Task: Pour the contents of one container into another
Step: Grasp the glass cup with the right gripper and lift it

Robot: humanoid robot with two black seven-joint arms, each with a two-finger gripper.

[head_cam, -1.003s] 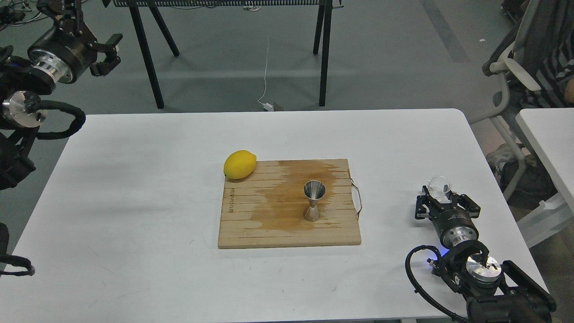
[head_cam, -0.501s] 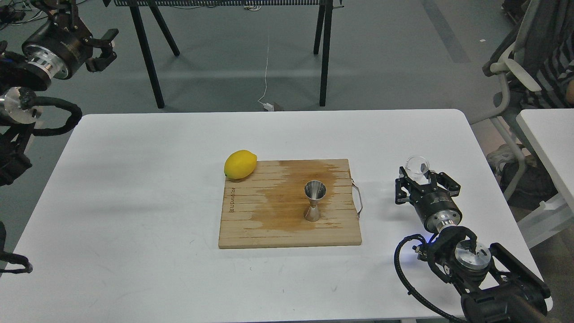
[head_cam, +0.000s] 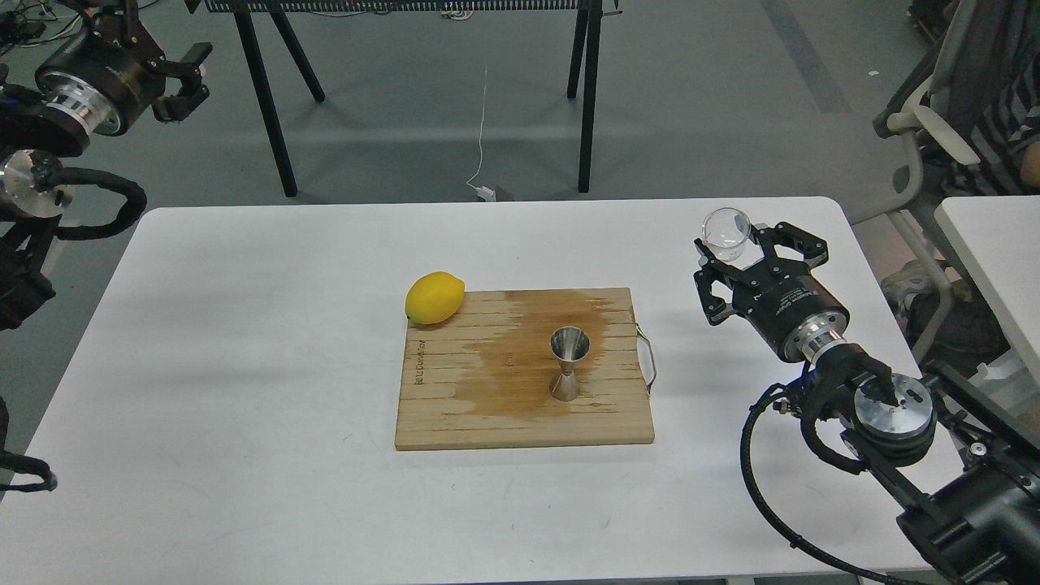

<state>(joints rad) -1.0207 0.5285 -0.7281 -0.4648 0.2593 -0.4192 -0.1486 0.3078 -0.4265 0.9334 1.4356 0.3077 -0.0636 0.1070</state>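
Observation:
A tiny clear cup point(head_cam: 726, 233) is held up off the table at the right, with my right gripper point(head_cam: 741, 250) shut on it. The cup's mouth faces up and toward the camera. The shiny steel hourglass jigger point(head_cam: 569, 363) stands upright on the wooden cutting board point(head_cam: 455, 406), well to the left of and below the cup. A dark wet stain spreads over the board around the jigger. My left gripper point(head_cam: 185, 81) hangs open high at the far left, beyond the table's edge, holding nothing.
A yellow lemon point(head_cam: 435, 297) rests on the board's back left corner. The board has a metal handle point(head_cam: 647, 360) on its right side. Black stand legs point(head_cam: 268, 97) rise behind the white table point(head_cam: 244, 325); a chair point(head_cam: 934, 122) and a second table point(head_cam: 999, 260) stand at the right.
My right gripper has lifted the clear cup from low near the table's right edge, carrying it up and to the left. The left arm barely moved. The jigger stayed put.

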